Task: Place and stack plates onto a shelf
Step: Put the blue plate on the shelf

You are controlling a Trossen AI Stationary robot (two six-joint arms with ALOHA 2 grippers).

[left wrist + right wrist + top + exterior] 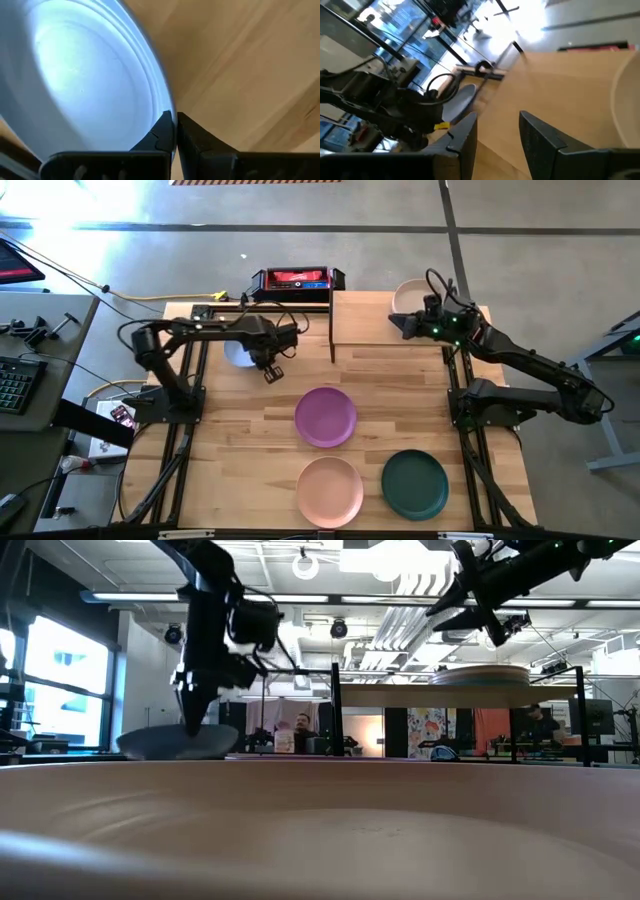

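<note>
A blue plate (238, 356) lies at the table's far left, half hidden under my left arm. My left gripper (272, 370) is shut on its rim. A beige plate (408, 295) rests on the light-wood shelf (375, 330) at the far right. My right gripper (405, 326) is open and empty above the shelf board, just on the near side of the beige plate. Purple (326, 417), peach (329, 491) and dark teal (414, 483) plates lie flat on the table's near half. My left gripper pinches the blue plate's rim (167, 107) between its two fingers, one finger (162, 131) inside the plate and one outside. The fingers come from above, pointing down (195, 725). The plate sits low at table level (160, 747); I cannot tell whether it is lifted clear.
A red-and-black box (295, 279) stands behind the table's far edge, left of the shelf. The shelf's black leg (335, 710) stands between the two arms. The peach plate (320, 830) fills the low view's foreground. People show in the room beyond the table.
</note>
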